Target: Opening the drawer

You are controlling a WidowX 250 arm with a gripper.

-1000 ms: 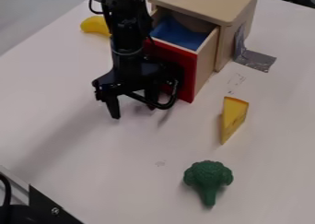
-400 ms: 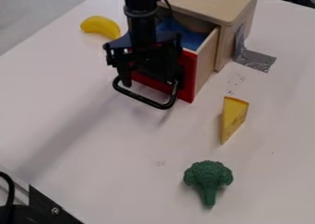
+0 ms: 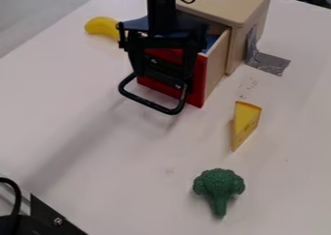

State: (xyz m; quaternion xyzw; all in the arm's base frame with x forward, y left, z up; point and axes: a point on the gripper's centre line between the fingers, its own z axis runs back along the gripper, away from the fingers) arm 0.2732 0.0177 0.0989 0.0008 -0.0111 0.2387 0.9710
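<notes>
white tabletop (image 3: 129,195) below; the released gripper (image 3: 161,80) could snag the black handle (image 3: 147,102) if lifted askew, jolting the drawer (image 3: 199,81).

Room to pass lies between the handle (image 3: 152,105) and cheese wedge (image 3: 245,122), but the pincer (image 3: 162,78) obstructs the drawer front (image 3: 196,89).
</notes>
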